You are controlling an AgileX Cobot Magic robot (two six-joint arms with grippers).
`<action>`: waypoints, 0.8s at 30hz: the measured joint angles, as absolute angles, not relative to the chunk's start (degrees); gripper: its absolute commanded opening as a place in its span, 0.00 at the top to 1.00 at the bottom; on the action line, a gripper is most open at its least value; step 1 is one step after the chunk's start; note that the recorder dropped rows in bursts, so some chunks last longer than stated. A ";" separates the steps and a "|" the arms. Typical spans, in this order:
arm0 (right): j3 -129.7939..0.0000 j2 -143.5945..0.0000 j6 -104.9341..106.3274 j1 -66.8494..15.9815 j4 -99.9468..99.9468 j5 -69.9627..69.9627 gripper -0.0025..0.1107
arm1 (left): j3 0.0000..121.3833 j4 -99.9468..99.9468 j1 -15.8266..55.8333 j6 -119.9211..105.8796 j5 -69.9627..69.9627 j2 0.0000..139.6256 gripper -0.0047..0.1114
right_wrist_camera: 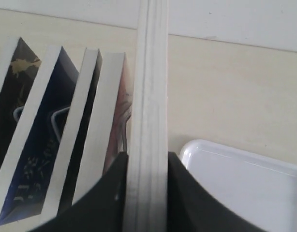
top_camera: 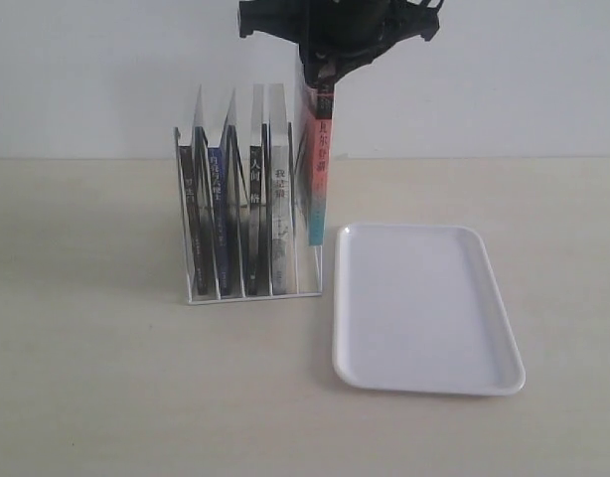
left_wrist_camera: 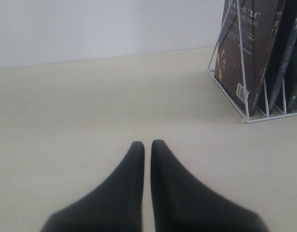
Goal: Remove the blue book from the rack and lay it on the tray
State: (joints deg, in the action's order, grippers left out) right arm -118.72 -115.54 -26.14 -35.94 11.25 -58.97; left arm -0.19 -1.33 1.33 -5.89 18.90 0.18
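At the far left, the left end effector [left_wrist_camera: 147, 143] sits low over the bare desk [top_camera: 106, 378]. Its two dark fingers are drawn together with only a sliver between them, and it holds nothing. It is seen only from its own wrist camera.

To its right stands the rack [top_camera: 253, 296], white wire, with four books upright in its slanted slots. From the left these are a black-spined book [top_camera: 191, 214], the blue book [top_camera: 218, 214] in the second slot, another dark-spined book [top_camera: 253, 219], and a pale-spined book [top_camera: 280, 219]. Nothing touches the blue book.

At the rack's right end, the right end effector [top_camera: 323, 72] comes down from above and is clamped on the top of a pink-and-teal-spined book [top_camera: 315, 169]. This book hangs upright, raised higher than the four others. Whether its lower end sits inside the last slot, I cannot tell.

Farthest right, the tray [top_camera: 424, 368] lies flat on the desk just beside the rack, with nothing on it.
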 measured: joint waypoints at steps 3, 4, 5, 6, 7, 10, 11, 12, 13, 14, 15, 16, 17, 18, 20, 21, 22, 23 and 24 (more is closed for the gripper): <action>-118.72 -117.12 -26.14 -35.94 11.77 -57.37 0.98 | -0.19 -1.33 1.33 -5.89 18.90 0.18 0.92; -118.72 -117.68 -26.14 -35.94 11.89 -56.54 0.98 | -0.19 -1.33 1.33 -5.89 18.90 0.18 0.92; -118.50 -118.06 -26.14 -35.94 12.10 -55.70 0.98 | -0.19 -1.33 1.33 -5.89 18.90 0.18 0.92; -118.49 -118.41 -26.14 -35.94 12.33 -54.93 0.98 | -0.19 -1.33 1.33 -5.89 18.90 0.18 0.92; -118.49 -118.82 -26.14 -35.94 12.48 -54.36 0.98 | -0.19 -1.33 1.33 -5.89 18.90 0.18 0.92; -118.39 -119.73 -26.14 -35.94 12.88 -53.10 0.98 | -0.19 -1.33 1.33 -5.89 18.90 0.18 0.92; -118.26 -120.12 -26.14 -35.94 12.87 -52.73 0.98 | -0.19 -1.33 1.33 -5.89 18.90 0.18 0.92; -118.26 -120.37 -26.14 -35.94 12.99 -52.45 0.98 | -0.19 -1.33 1.33 -5.89 18.90 0.18 0.92; -118.26 -120.65 -26.14 -35.94 12.99 -52.17 0.98 | -0.19 -1.33 1.33 -5.89 18.90 0.18 0.92; -118.23 -121.11 -26.14 -35.94 12.99 -51.96 0.98 | -0.19 -1.33 1.33 -5.89 18.90 0.18 0.92; -118.13 -121.38 -26.14 -35.94 13.08 -51.84 0.98 | -0.19 -1.33 1.33 -5.89 18.90 0.18 0.92; -118.13 -121.65 -26.14 -35.94 13.08 -51.74 0.98 | -0.19 -1.33 1.33 -5.89 18.90 0.18 0.92; -118.11 -121.89 -26.14 -35.94 13.08 -51.76 0.98 | -0.19 -1.33 1.33 -5.89 18.90 0.18 0.92; -118.01 -122.02 -26.14 -35.94 13.08 -51.76 0.98 | -0.19 -1.33 1.33 -5.89 18.90 0.18 0.92; -118.01 -122.26 -26.14 -35.94 12.96 -51.76 0.98 | -0.19 -1.33 1.33 -5.89 18.90 0.18 0.92; -118.01 -122.26 -26.14 -35.94 12.82 -51.76 0.98 | -0.19 -1.33 1.33 -5.89 18.90 0.18 0.92; -118.01 -122.30 -26.14 -35.94 12.70 -51.76 0.98 | -0.19 -1.33 1.33 -5.89 18.90 0.18 0.92; -118.01 -122.30 -26.14 -35.94 12.37 -51.76 0.98 | -0.19 -1.33 1.33 -5.89 18.90 0.18 0.92; -118.01 -122.30 -25.74 -35.94 12.06 -51.88 0.96 | -0.19 -1.33 1.33 -5.89 18.90 0.18 0.92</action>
